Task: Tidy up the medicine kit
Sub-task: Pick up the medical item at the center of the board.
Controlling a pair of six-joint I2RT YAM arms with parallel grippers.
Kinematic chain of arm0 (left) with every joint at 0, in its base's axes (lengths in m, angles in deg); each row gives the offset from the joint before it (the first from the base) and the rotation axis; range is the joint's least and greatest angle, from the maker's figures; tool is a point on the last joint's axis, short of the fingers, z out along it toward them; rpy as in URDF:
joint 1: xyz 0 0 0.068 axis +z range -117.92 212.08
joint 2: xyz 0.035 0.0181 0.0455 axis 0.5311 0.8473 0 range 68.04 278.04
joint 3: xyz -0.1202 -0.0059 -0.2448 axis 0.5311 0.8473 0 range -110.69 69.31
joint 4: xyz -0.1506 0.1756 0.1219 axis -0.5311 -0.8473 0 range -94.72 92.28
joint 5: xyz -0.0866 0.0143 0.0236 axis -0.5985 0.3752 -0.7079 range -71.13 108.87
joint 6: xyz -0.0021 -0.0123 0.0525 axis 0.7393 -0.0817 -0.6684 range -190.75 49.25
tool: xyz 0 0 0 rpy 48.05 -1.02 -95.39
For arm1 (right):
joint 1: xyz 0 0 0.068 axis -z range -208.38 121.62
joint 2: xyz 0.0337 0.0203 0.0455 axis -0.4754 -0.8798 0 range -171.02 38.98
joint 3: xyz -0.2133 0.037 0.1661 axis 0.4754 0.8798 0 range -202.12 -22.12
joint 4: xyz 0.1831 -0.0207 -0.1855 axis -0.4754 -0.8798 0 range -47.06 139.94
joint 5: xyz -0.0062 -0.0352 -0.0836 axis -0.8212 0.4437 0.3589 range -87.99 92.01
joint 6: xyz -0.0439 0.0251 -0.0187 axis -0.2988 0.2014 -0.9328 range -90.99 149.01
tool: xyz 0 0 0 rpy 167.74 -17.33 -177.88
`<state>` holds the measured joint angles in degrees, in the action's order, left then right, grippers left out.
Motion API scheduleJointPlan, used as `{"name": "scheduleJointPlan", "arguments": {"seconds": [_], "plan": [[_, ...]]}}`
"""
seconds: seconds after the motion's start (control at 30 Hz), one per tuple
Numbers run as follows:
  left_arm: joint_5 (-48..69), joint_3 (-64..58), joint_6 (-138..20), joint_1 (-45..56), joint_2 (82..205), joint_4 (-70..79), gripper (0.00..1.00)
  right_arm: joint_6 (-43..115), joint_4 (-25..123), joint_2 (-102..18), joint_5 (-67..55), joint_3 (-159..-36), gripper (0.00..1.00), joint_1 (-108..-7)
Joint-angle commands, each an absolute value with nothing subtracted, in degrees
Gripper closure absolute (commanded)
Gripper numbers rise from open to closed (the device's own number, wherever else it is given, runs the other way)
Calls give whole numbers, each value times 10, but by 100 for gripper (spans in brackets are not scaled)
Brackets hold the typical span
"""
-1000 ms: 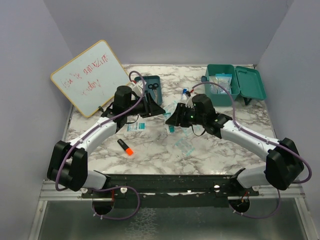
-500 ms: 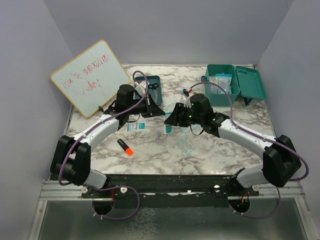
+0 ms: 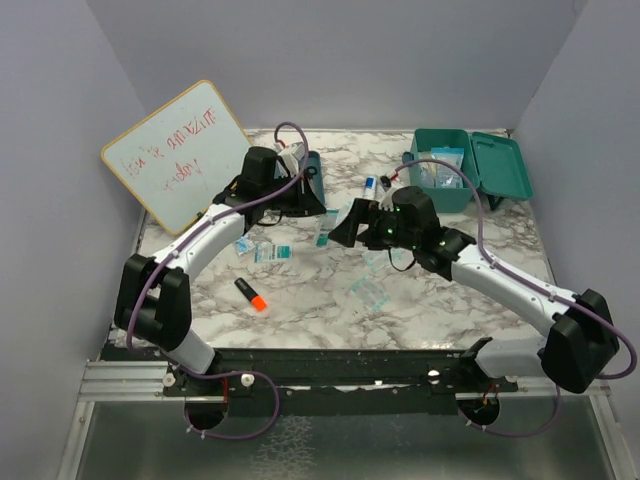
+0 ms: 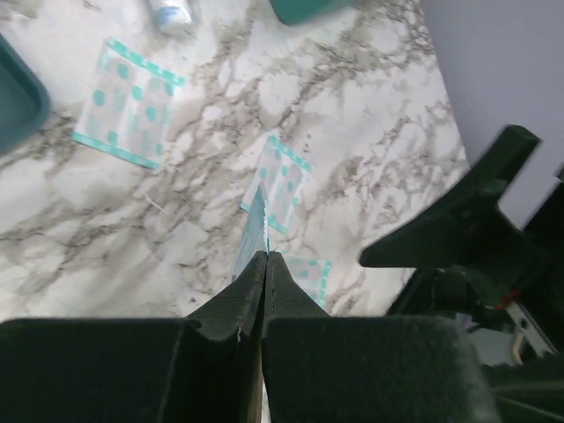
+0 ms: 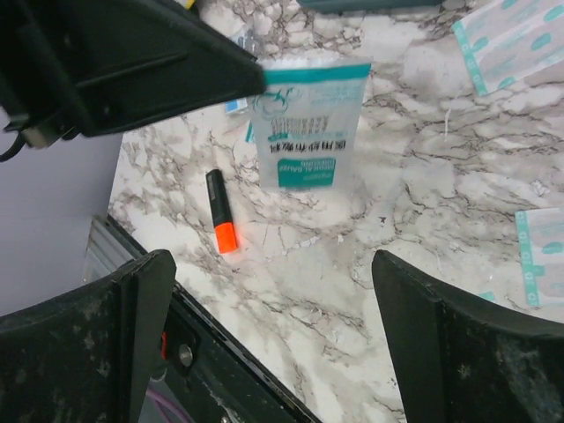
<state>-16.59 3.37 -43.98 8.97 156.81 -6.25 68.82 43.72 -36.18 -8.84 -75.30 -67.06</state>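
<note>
The medicine kit stands open at the far right of the worktop, lid thrown back, with a few packets already lying in it. Well apart from it, toward the middle, the left fingers are pressed together on one edge of a gauze packet, which hangs in the air above the marble. The right fingers stand wide apart just beside it, holding nothing.

The main hazard is that pinch. Only a thin strip of wrapper is held, so a quick swing could let it slide out and drop among the loose plasters and the orange-capped marker below. The right arm also lies between the packet and the kit, so a direct carry by the left arm risks the two arms knocking together. A purple cable on the right arm loops across the kit in the overhead view and may snag the rim or nudge the box. A limp packet could also catch on that rim instead of dropping inside.
</note>
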Motion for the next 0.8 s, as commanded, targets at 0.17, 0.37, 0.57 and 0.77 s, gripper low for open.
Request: {"name": "scheduleJointPlan", "arguments": {"seconds": [0.17,0.37,0.57,0.77], "plan": [[-11,-68,-543,135,1623,-146,100,665,393,-302,-15,-729,0,-674],[-17,-116,-551,191,1682,-150,100,647,370,-280,16,-731,0,-675],[-25,-159,-562,222,1736,-154,100,636,358,-266,35,-736,0,-674],[-60,-191,-545,224,1761,-157,100,634,365,-259,63,-728,0,-674]]}}
